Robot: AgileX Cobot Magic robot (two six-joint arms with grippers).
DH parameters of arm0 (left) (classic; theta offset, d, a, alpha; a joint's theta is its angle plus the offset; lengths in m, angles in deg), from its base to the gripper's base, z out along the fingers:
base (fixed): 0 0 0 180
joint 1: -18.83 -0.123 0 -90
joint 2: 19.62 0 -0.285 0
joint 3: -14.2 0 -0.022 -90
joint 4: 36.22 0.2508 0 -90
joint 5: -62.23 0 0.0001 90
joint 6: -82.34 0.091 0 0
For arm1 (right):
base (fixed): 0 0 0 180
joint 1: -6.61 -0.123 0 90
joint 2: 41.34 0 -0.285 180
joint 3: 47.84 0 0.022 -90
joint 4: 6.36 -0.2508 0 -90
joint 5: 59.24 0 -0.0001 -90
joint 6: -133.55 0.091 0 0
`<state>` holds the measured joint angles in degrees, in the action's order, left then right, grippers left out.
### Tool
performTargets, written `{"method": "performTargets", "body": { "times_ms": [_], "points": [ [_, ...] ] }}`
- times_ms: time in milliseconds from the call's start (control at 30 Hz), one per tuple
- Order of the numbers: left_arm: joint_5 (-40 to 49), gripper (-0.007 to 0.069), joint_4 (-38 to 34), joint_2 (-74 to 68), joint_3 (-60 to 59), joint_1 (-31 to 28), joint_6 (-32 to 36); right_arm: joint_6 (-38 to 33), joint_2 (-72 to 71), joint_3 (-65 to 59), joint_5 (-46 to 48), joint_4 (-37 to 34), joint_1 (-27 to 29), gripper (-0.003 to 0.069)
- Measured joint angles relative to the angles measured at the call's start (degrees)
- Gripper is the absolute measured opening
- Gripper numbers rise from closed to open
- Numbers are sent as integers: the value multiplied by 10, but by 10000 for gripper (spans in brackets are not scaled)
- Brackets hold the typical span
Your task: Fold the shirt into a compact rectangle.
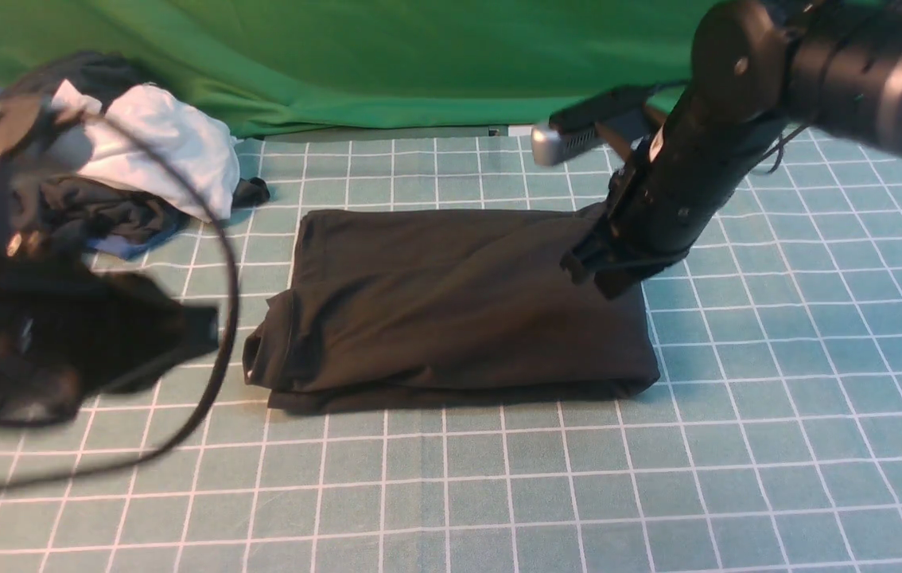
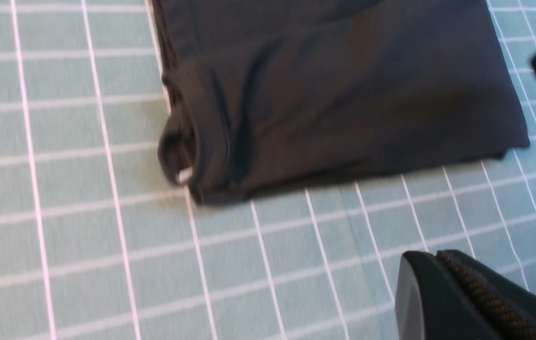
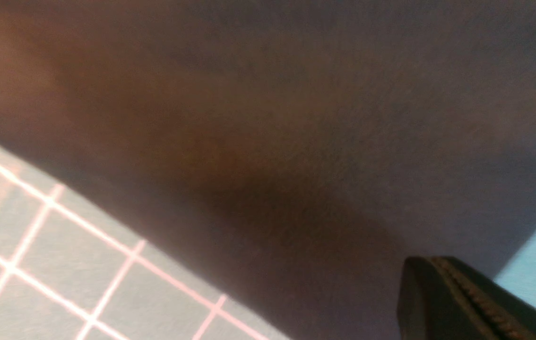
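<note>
Here one black cotton shirt (image 1: 451, 306) lies folded into a rough rectangle in the middle of the teal tabletop (image 1: 777, 446) with its white grid lines. At the shirt's left end the layers bulge open a little, and a small white scrap (image 2: 184, 175) shows there in the left wrist view. There are two arms. The right tool (image 1: 606, 267) is down at the shirt's far right corner, over or on the cloth; whether it is spread or pressed together cannot be told. The left tool (image 1: 180, 334) is a dark blur just left of the shirt, apart from it, and its state cannot be told either. One mixed bundle of dark, white and blue garments (image 1: 141, 175) sits at the far left. One bright green cloth (image 1: 387, 56) hangs behind.
</note>
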<state>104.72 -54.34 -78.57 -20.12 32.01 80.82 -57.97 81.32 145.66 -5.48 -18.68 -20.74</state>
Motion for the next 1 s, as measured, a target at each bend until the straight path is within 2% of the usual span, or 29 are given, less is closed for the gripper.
{"method": "performTargets", "body": {
  "times_ms": [200,433,700,733,767,1000],
  "points": [
    [28,13,-4,120,-81,0,-33,0,59,0,-6,-3,4,-3],
    [56,13,0,234,-111,0,-60,-8,26,-2,7,-9,12,-3],
    [24,13,1,268,-111,0,-62,-24,-238,-5,-20,-2,13,-3],
    [21,13,1,268,-111,0,-62,-24,-238,-5,-20,-2,13,-3],
    [6,13,1,268,-111,0,-62,-27,-308,-5,-33,0,13,-3],
    [-64,13,19,268,-111,0,-62,-41,-548,-67,-125,17,13,-3]
  ]
}}
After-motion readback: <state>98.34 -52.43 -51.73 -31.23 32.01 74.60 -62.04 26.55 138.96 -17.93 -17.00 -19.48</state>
